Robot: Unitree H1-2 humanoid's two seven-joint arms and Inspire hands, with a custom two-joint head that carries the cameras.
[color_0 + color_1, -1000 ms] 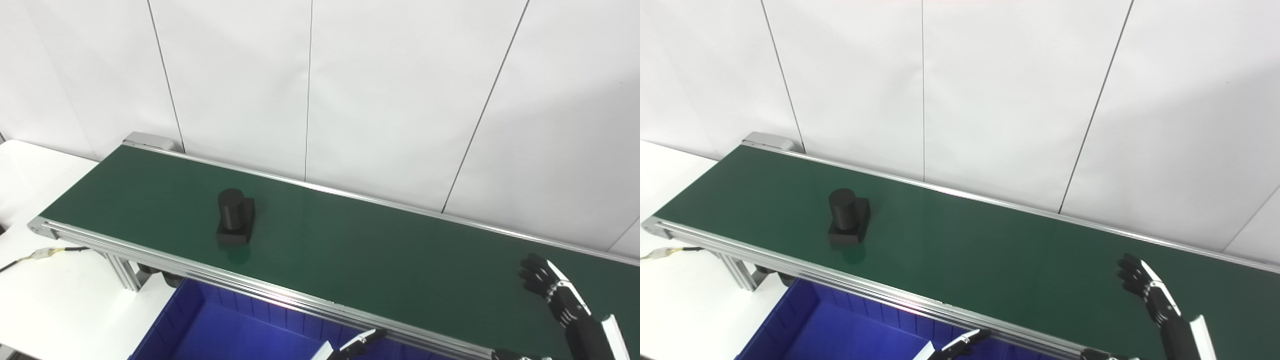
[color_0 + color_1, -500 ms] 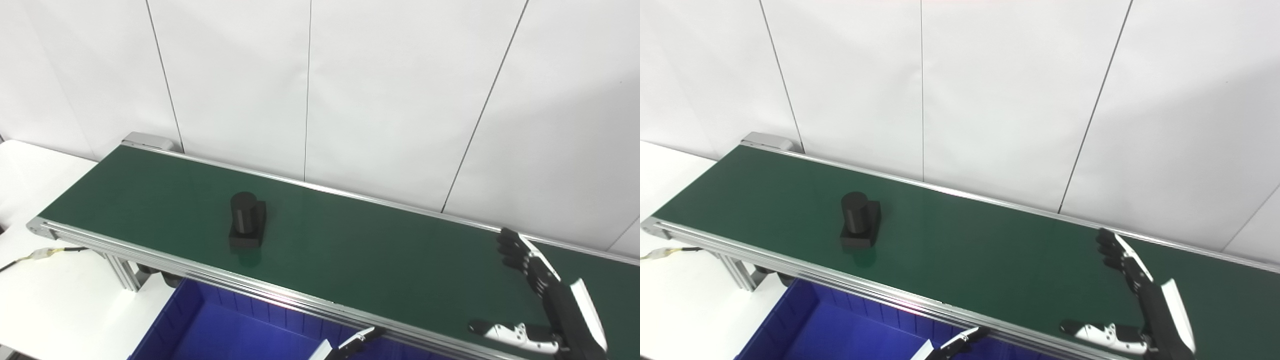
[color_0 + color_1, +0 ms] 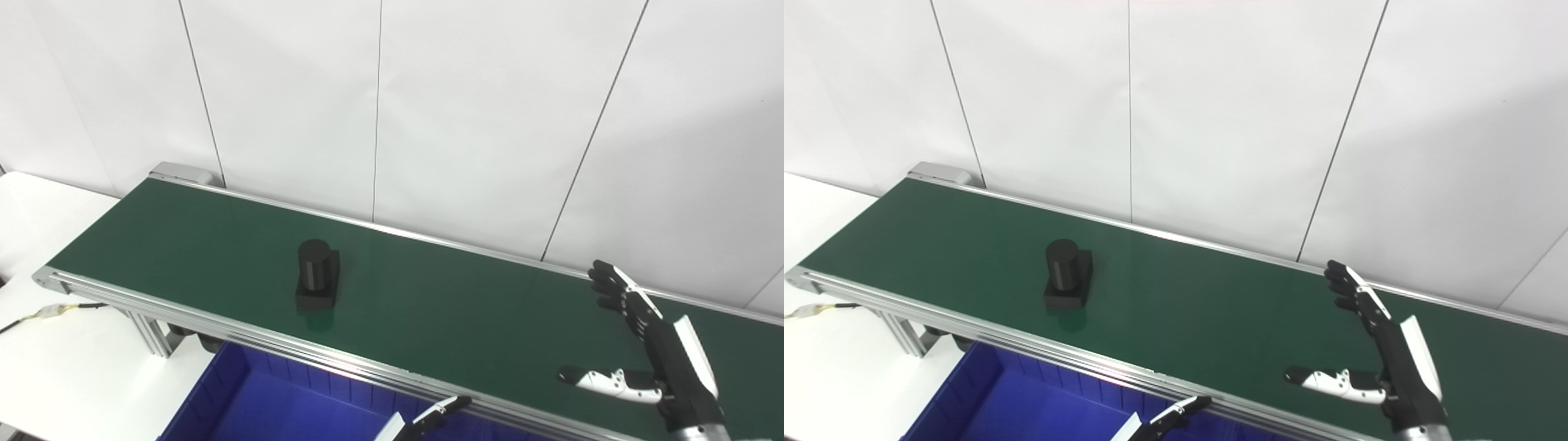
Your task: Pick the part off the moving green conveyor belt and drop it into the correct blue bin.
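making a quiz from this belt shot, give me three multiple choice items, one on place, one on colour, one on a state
1. Where is the black part?
A. in the blue bin
B. on the green belt
C. in the right hand

2. What colour is the bin below the belt?
A. blue
B. red
C. yellow

3. How is the right hand?
A. shut on the part
B. closed in a fist
C. open, fingers apart

Key: 1 B, the part stands on the belt, apart from both hands. 2 A, its walls are blue. 3 C, thumb and fingers are spread and hold nothing.
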